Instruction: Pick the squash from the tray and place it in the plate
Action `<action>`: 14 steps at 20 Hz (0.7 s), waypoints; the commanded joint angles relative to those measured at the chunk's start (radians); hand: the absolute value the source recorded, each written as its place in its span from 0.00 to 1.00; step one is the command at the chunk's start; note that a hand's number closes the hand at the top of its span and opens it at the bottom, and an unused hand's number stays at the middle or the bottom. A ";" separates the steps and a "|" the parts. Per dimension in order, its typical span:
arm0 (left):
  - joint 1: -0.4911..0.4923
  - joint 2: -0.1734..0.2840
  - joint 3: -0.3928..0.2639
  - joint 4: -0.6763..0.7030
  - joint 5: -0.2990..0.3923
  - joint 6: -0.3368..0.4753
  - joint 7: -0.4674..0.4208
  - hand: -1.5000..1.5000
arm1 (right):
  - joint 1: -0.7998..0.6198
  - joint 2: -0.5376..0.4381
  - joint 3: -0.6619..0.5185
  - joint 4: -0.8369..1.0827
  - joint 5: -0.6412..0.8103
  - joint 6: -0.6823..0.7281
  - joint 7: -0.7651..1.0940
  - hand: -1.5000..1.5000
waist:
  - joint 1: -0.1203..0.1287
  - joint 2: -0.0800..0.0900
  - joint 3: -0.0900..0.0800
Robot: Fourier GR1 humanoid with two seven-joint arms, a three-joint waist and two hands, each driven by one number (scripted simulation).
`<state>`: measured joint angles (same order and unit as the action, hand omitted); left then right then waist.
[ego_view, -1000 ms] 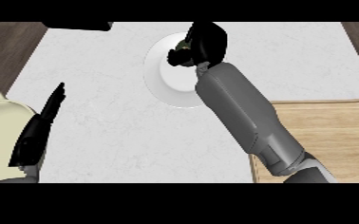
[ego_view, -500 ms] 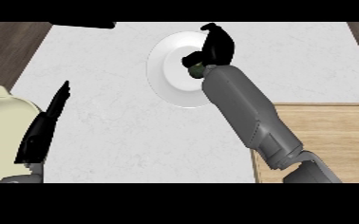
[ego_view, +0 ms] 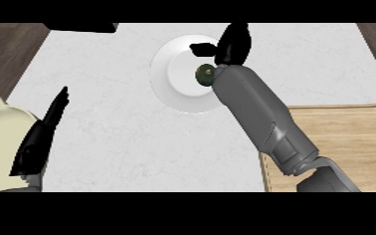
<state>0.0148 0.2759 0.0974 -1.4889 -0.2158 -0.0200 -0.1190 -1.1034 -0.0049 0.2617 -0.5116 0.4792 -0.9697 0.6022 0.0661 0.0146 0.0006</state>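
The squash, small, dark green and round, lies on the white plate at the counter's far middle; my right forearm hides its right side. Just above it my right hand is open, fingers straight and pointing away, thumb out to the left, no longer around the squash. The wooden tray lies at the right under that forearm, and nothing shows on its visible part. At the lower left my left hand rests open with straight fingers, far from the plate.
The plate stands on a white marbled counter. A dark object sits at the far left edge. Dark wood borders the counter at the left. A cream shape fills the lower left corner.
My right hand, curled round the squash over the plate a second ago, has straightened its fingers and let go. The squash now rests on the plate. The left hand barely shifted.
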 commanded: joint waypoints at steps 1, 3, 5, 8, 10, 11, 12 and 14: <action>0.038 0.008 0.033 0.003 0.027 -0.009 -0.007 0.50 | 0.055 0.005 -0.039 -0.035 -0.021 -0.174 -0.007 0.00 | -0.038 -0.011 0.000; 0.031 0.007 0.031 -0.009 -0.002 0.017 0.014 0.50 | 0.082 -0.002 -0.080 -0.088 -0.044 -0.193 -0.057 0.00 | -0.053 -0.012 0.000; 0.016 0.030 0.068 0.040 0.026 -0.001 -0.022 0.50 | 0.200 0.004 -0.088 -0.257 -0.124 -0.200 -0.170 0.00 | -0.067 -0.013 0.001; 0.074 -0.006 0.028 -0.020 0.004 0.008 -0.010 0.50 | 0.340 0.004 -0.086 -0.381 -0.153 -0.203 -0.288 0.00 | -0.065 -0.015 0.001; 0.067 0.027 0.069 0.006 0.025 -0.010 -0.005 0.50 | 0.453 -0.043 -0.075 -0.541 -0.174 -0.131 -0.326 0.00 | -0.082 -0.020 0.000; 0.086 -0.002 0.045 -0.033 0.020 -0.002 -0.013 0.50 | 0.524 -0.065 -0.068 -0.581 -0.199 -0.099 -0.403 0.00 | -0.075 -0.018 0.001; 0.083 -0.024 0.023 -0.052 -0.003 0.021 0.018 0.50 | 0.579 -0.069 -0.072 -0.641 -0.233 -0.086 -0.435 0.00 | -0.077 -0.018 0.001; 0.069 -0.015 0.042 -0.020 0.005 0.012 0.006 0.50 | 0.665 -0.100 -0.060 -0.713 -0.241 -0.051 -0.476 0.00 | -0.076 -0.017 0.000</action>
<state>0.0885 0.2705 0.1378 -1.5122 -0.2084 -0.0099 -0.1231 -0.6111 -0.0662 0.1901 -1.0606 0.2836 -1.0699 0.2333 -0.0056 -0.0023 0.0012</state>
